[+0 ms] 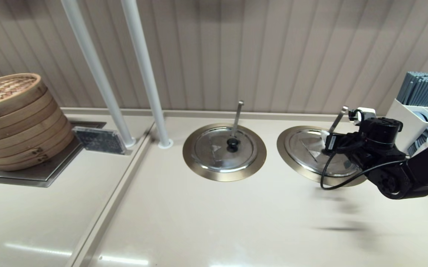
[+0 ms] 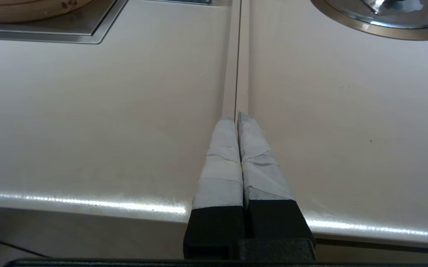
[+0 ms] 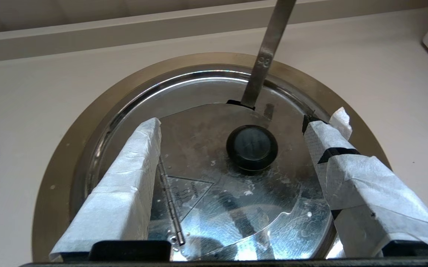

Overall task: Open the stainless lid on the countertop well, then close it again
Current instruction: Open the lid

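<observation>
The stainless lid (image 1: 308,150) lies flat and closed on the right-hand countertop well, inside its bronze rim (image 1: 283,146). In the right wrist view the lid (image 3: 199,207) shows its hinge, wedge panel and black knob (image 3: 252,148). A ladle handle (image 3: 269,52) sticks up through a notch at the lid's far edge. My right gripper (image 1: 327,144) hovers just above the lid, open. Its taped fingers (image 3: 125,185) stand wide on either side of the knob and touch nothing. My left gripper (image 2: 237,115) is shut and empty, low over the counter's front edge, out of the head view.
A twin well with its own steel lid (image 1: 224,152), knob and ladle handle sits to the left. Stacked bamboo steamers (image 1: 13,118) stand at the far left, two white poles (image 1: 143,74) behind, and a white utensil holder (image 1: 425,107) at the right edge.
</observation>
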Tool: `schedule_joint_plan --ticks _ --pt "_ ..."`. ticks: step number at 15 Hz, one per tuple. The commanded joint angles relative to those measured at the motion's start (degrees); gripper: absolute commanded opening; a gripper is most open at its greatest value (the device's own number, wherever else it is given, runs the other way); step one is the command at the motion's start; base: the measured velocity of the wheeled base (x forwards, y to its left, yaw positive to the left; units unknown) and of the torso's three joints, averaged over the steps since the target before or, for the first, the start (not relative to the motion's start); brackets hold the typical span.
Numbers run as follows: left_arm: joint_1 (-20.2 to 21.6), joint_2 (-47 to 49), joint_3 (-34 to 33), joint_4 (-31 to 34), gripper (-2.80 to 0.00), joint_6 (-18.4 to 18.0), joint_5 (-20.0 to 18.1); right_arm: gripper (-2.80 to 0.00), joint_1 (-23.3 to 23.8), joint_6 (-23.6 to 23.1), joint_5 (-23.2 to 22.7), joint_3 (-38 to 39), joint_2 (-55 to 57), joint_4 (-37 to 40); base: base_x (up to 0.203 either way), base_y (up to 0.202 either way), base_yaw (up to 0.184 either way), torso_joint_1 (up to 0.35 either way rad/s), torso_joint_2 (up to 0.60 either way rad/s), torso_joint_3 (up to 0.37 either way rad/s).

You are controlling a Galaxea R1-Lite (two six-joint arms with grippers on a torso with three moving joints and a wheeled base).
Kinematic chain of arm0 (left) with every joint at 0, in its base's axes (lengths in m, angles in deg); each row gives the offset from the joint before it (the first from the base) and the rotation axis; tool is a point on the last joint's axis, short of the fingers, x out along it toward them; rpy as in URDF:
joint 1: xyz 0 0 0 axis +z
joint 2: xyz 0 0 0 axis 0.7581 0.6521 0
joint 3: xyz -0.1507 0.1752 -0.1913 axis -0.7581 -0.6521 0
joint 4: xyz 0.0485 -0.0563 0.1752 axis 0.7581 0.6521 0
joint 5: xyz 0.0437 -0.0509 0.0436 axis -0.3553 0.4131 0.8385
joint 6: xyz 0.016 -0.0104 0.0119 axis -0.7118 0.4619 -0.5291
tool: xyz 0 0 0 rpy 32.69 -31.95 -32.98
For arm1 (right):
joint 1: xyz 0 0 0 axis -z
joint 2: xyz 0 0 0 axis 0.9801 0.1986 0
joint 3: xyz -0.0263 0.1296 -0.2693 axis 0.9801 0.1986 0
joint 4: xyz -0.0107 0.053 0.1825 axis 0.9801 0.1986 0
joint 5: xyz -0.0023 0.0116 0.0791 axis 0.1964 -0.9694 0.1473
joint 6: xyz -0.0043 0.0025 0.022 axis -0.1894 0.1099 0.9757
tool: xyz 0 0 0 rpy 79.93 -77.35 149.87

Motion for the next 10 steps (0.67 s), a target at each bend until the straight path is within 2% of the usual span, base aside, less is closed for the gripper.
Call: schedule_joint_plan --ticks 1,5,10 --pt "0.0 0.0 0.0 0.0 -2.80 0.0 0.0 0.00 1.7 0.1 0.0 -1.3 1.7 -0.3 0.000 0.000 0.000 0.000 0.00 0.000" --pt "0.0 0.0 0.0 0.1 -2.80 0.0 0.0 0.00 3.1 1.5 -0.2 -3.3 6.4 -1.3 0.000 0.000 0.000 0.000 0.00 0.000" --pt "0.0 0.0 0.0 0.0 -2.80 0.0 0.0 0.00 1.5 1.2 -0.2 -3.4 8.7 -3.2 0.000 0.000 0.000 0.000 0.00 0.000"
